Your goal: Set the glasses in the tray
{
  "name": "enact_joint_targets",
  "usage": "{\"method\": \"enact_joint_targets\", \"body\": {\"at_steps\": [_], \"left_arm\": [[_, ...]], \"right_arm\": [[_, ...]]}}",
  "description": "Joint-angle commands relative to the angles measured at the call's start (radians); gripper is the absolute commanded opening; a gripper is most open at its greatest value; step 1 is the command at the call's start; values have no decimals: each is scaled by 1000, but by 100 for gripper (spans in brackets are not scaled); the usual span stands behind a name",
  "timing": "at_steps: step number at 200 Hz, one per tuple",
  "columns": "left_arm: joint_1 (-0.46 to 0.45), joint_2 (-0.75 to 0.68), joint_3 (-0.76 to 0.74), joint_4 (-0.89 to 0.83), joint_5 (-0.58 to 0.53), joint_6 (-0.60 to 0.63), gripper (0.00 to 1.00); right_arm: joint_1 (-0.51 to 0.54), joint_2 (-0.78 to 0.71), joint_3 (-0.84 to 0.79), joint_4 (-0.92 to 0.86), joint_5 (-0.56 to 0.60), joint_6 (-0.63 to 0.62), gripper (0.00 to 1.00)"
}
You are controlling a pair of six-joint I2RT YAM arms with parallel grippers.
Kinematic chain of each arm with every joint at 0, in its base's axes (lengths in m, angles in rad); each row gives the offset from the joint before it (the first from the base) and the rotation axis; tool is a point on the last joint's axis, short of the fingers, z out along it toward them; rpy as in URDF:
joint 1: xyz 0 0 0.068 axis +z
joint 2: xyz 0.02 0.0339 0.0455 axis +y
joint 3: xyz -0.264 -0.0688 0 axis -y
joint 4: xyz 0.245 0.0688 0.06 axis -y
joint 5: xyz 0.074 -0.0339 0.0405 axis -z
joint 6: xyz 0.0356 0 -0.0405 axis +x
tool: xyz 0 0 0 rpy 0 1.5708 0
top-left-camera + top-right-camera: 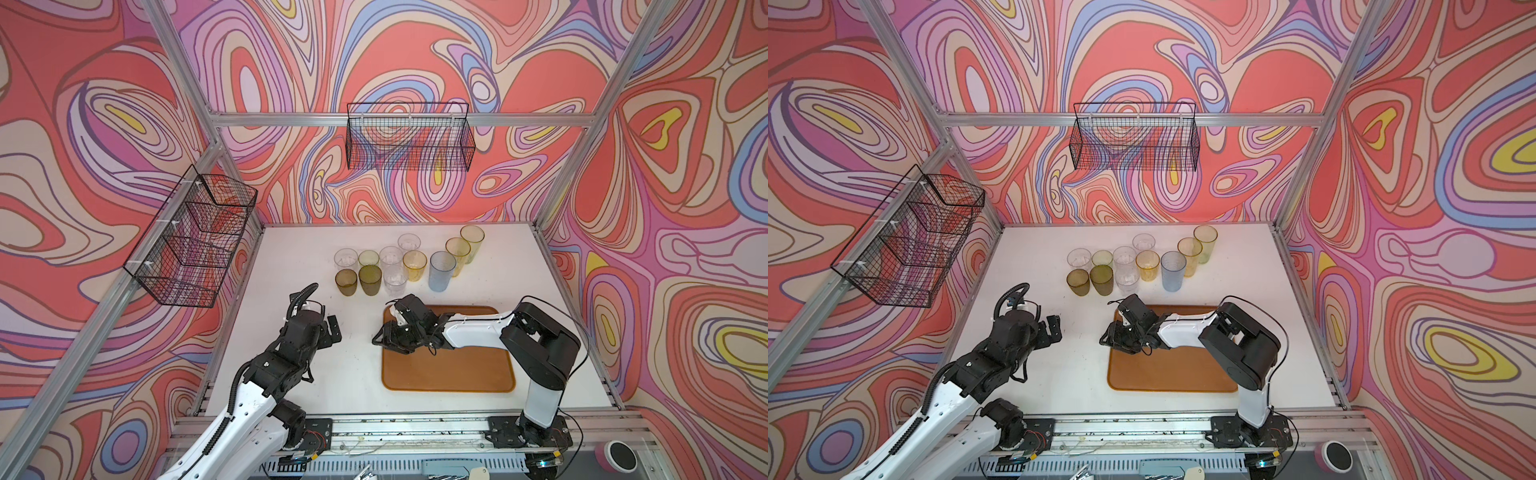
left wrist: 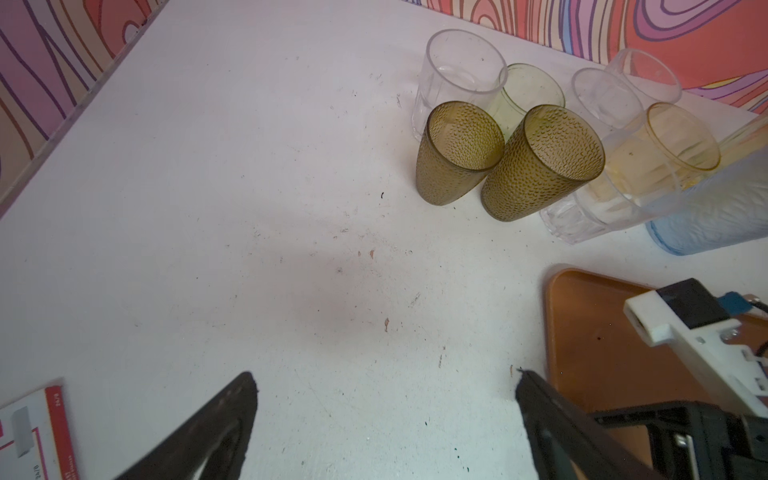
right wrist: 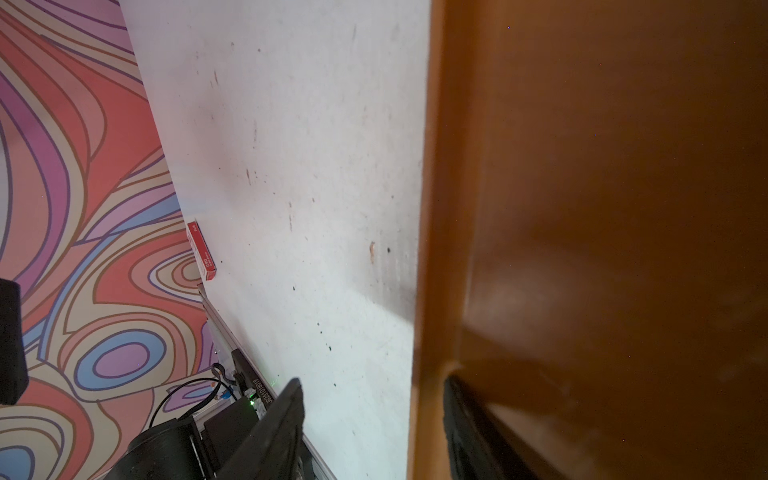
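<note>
Glasses (image 1: 414, 266) stand upright on the table (image 1: 310, 392), none in the tray (image 1: 449, 365), clustered ahead of your left gripper (image 2: 384, 382), its jaws spread wide and empty. Your right gripper (image 3: 370, 382), half parted and empty, hangs over the tray's edge, pointing left across the table.

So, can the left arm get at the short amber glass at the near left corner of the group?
Probably yes: the left tool is open, empty and faces the amber glass, with only bare table between them.
</note>
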Motion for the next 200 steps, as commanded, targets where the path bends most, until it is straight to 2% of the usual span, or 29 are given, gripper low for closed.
{"method": "enact_joint_targets", "body": {"at_steps": [1,26,72,93,124,173,200], "left_arm": [[-4,-5,3,-49,-23,-25,100],[-3,-2,25,-85,-26,-30,100],[-3,20,35,-77,40,-42,100],[-3,44,39,-80,62,-40,100],[-16,70,40,-68,126,-65,100],[-116,137,47,-12,127,-109,100],[-194,222,72,33,122,-123,100]], "right_arm": [[6,-38,1,-86,64,-32,57],[6,-113,-12,-175,115,-71,61],[-5,-254,-29,-346,218,-166,64],[-9,-331,-46,-421,303,-196,70],[-28,-460,-110,-426,363,-217,77],[-68,-583,-167,-465,436,-232,83],[-92,-630,-204,-484,463,-245,94]]}}
